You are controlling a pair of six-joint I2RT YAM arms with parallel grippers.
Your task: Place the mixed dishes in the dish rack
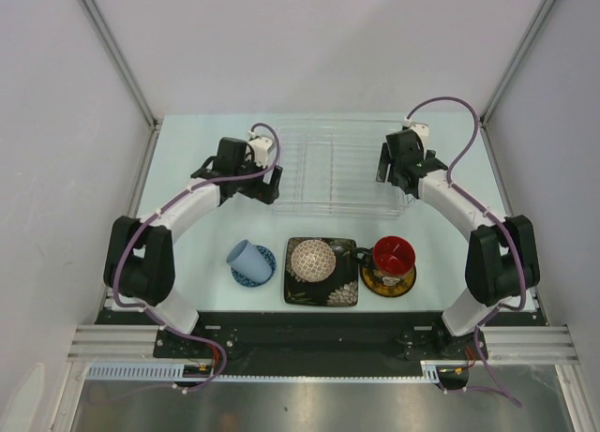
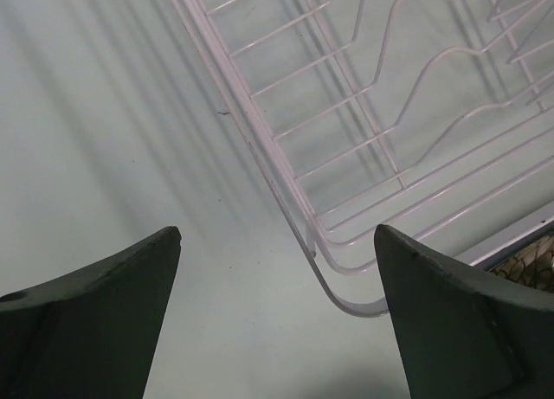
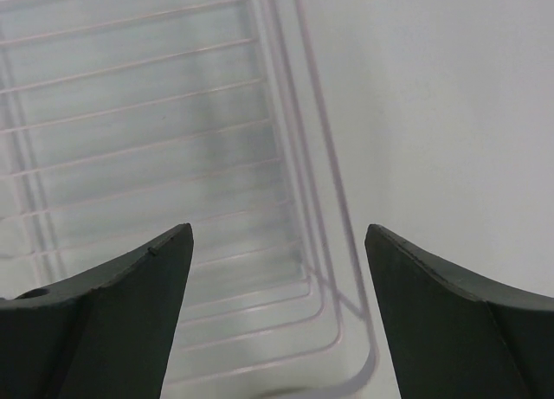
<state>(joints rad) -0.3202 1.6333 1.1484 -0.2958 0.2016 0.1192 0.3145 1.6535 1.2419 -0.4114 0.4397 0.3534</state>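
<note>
Your left tool [image 1: 265,185] is spread wide, empty, at the dish rack's [image 1: 342,165] near-left corner. Your right tool [image 1: 387,172] gapes empty too, over the rack's right edge. Rack lies far-centre on the bench [image 1: 192,230]; nearer you, in a row: pale blue cup [image 1: 246,257], beige bowl [image 1: 312,259] on black plate [image 1: 323,292], red mug [image 1: 392,255].

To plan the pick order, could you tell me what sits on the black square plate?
A beige lattice bowl sits on the black square plate; the plate's middle under it is covered.

Cut off by both wrist views' edges: dish rack [image 2: 264,157]. Mostly hidden beneath red mug [image 1: 392,255]: yellow saucer [image 1: 388,290].
</note>
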